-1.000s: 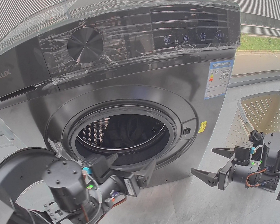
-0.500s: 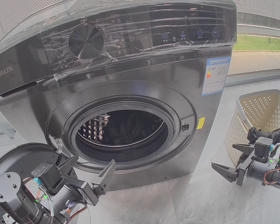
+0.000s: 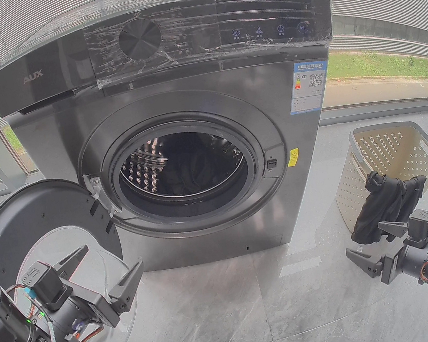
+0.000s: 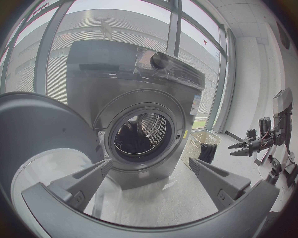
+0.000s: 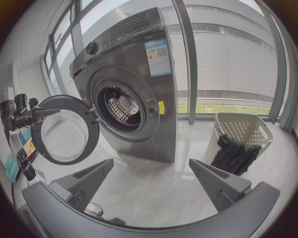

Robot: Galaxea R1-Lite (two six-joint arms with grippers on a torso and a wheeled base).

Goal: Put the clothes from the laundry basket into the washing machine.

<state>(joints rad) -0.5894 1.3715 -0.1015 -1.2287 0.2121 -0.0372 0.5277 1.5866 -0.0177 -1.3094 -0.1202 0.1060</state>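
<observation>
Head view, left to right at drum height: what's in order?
Open round dark-grey washer door with glass window → grey washing machine's drum opening → small yellow sticker → cream perforated plastic laundry basket, black garment draped over its near rim.

A glossy pale grey stone-tile floor [image 3: 232, 311] reflects daylight from tall floor-to-ceiling glass windows [image 3: 385, 0] set in grey metal frames [image 5: 188, 62]. Outside stand a grey ribbed building facade [image 5: 236, 62] and a strip of green grass [image 3: 385, 62]. A plain white wall [image 4: 251, 86] meets the windows at a corner
</observation>
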